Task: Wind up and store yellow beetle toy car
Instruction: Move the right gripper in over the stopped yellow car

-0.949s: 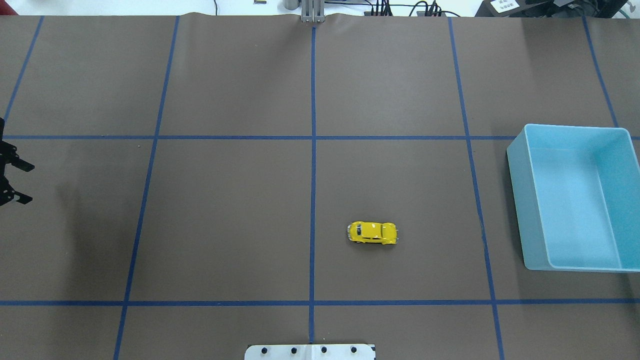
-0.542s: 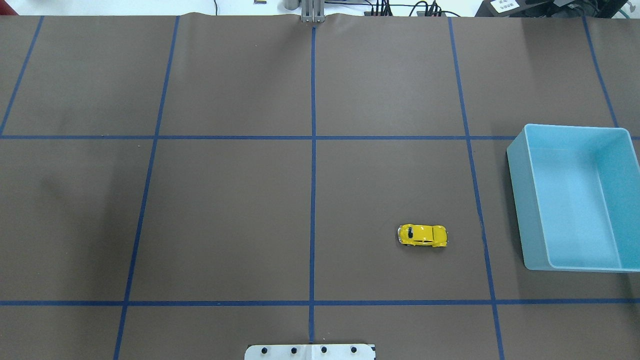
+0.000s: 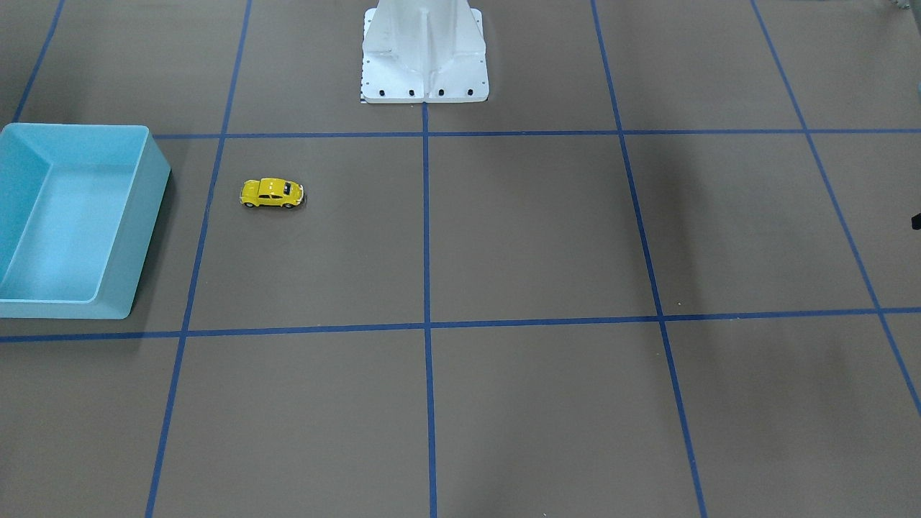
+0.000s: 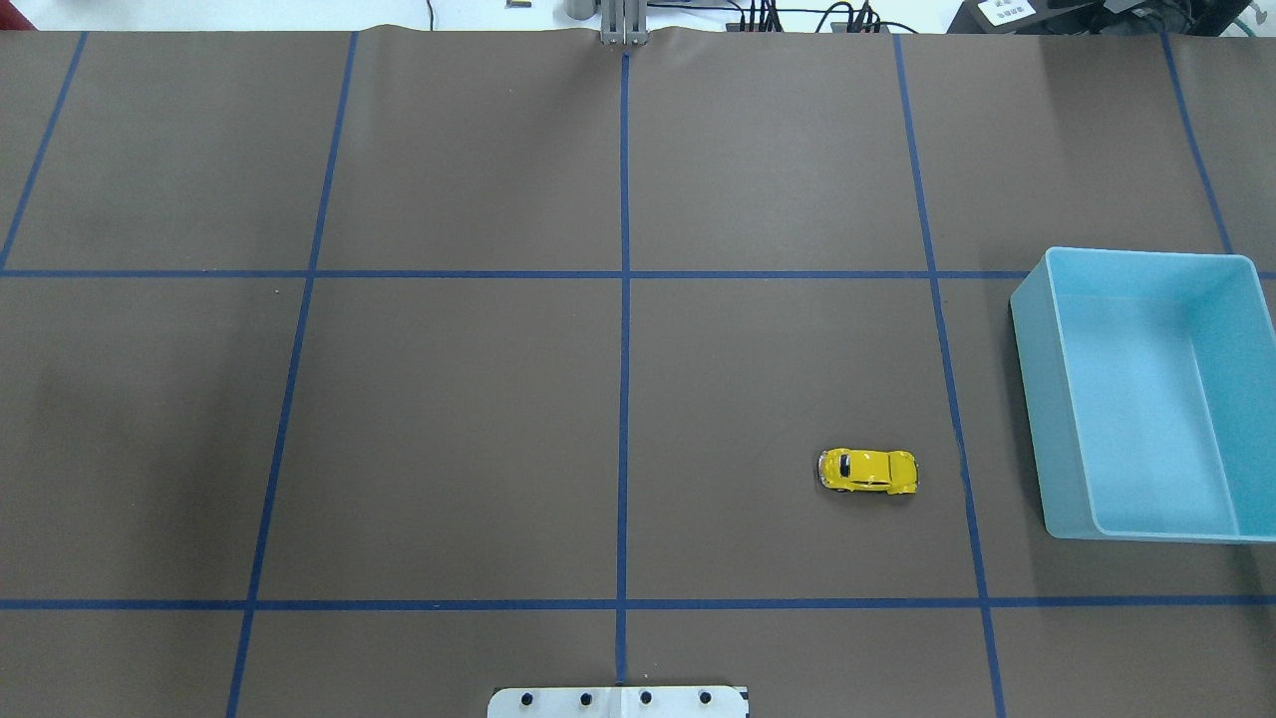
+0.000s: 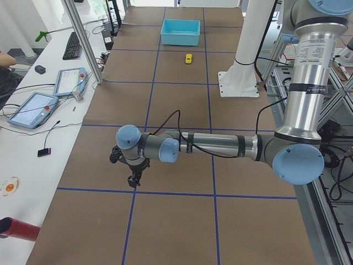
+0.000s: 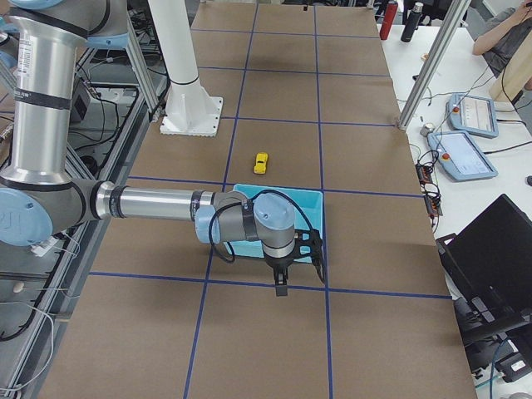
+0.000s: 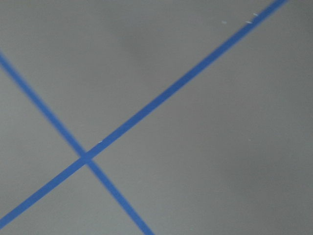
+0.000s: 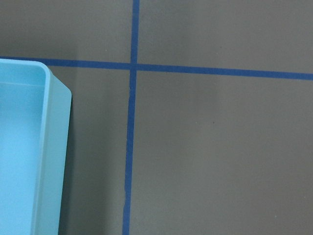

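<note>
Overhead exterior view: can just spot a white label (image 4: pixel 1005 10) at the far edge, print too small to read. Can tell from the side views that the left gripper (image 5: pixel 132 181) and the right gripper (image 6: pixel 281 286) are both spread. Find the yellow beetle toy car (image 4: pixel 867 471) on its wheels on the brown table (image 4: pixel 449 419), near the light blue bin (image 4: pixel 1032 399) yet not touching, well apart from both grippers, with the bin between it and the right gripper.
</note>
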Tool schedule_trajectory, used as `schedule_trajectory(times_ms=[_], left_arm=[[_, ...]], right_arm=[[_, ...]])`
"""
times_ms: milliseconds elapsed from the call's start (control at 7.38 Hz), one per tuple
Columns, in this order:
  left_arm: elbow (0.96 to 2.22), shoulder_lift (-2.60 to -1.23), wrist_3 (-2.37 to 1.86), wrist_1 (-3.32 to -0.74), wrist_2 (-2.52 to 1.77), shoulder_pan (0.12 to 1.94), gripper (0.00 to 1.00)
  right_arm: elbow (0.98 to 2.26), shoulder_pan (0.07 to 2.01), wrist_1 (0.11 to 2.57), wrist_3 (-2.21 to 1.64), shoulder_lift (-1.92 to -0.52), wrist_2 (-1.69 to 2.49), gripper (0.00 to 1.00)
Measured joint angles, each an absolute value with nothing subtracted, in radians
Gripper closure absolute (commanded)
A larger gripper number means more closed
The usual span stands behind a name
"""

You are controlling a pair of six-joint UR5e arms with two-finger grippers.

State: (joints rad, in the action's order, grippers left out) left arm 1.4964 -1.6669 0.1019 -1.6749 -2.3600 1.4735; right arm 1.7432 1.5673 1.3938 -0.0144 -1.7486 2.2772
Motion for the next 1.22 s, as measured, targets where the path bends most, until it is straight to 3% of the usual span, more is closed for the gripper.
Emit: schedule_trajectory(times_ms=[949,1220], left_arm=[[1.5,-1.652,0.039,-1.729,-2.368,1.521,0.0],[1.514,-1.646,0.041,-1.73,-2.366,1.525,0.0]], right_arm=[[1.863,1.445,1.478,-0.025,-1.574,2.284,0.0],[1.975,1.375,1.582,-0.025,-1.541,2.278,0.0]])
